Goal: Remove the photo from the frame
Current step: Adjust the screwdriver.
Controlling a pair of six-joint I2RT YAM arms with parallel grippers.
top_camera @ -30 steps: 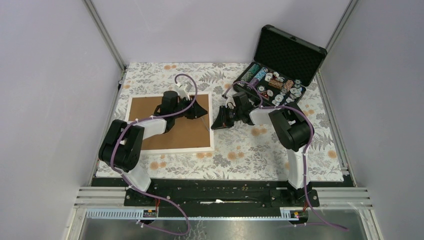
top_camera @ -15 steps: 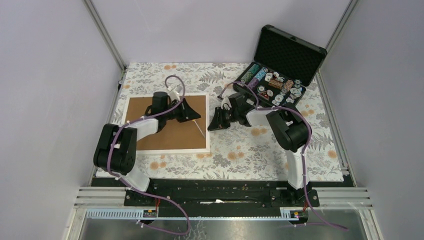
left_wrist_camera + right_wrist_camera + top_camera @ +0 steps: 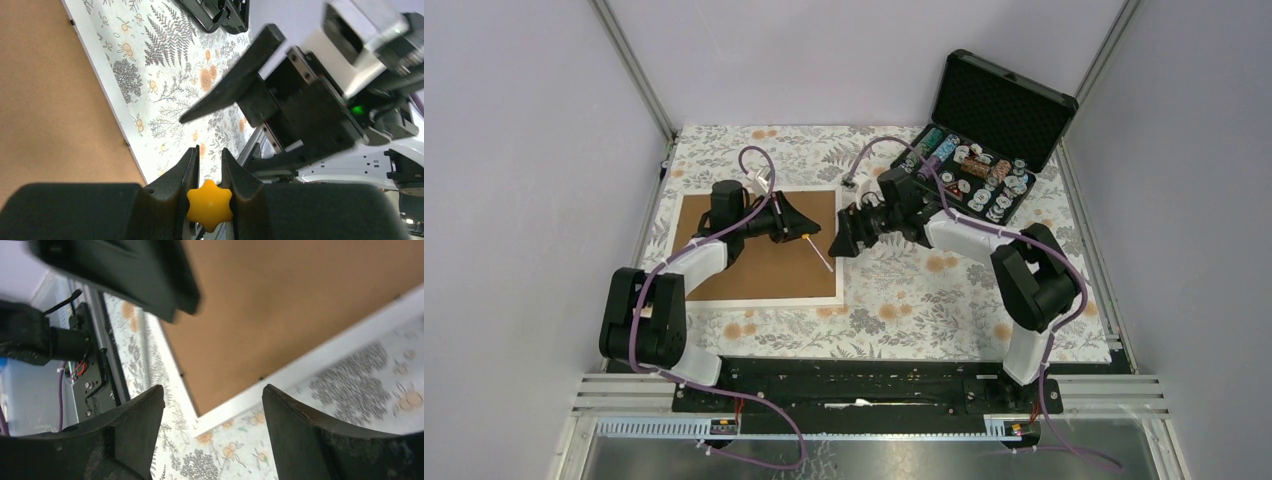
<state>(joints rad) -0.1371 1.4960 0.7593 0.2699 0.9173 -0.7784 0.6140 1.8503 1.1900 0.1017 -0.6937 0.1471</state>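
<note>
Brought together at the frame (image 3: 759, 272) edge, left gripper (image 3: 812, 233) is nearly closed, right gripper (image 3: 844, 238) spread, presumably to take hold of the tool's shaft.

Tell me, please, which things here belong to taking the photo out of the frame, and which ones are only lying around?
For the job: frame, lying back up, photo not visible; left hand, shut on a yellow-knobbed tool; right hand, open by the frame's edge.
Just lying about: open case of poker chips; floral tablecloth.
</note>
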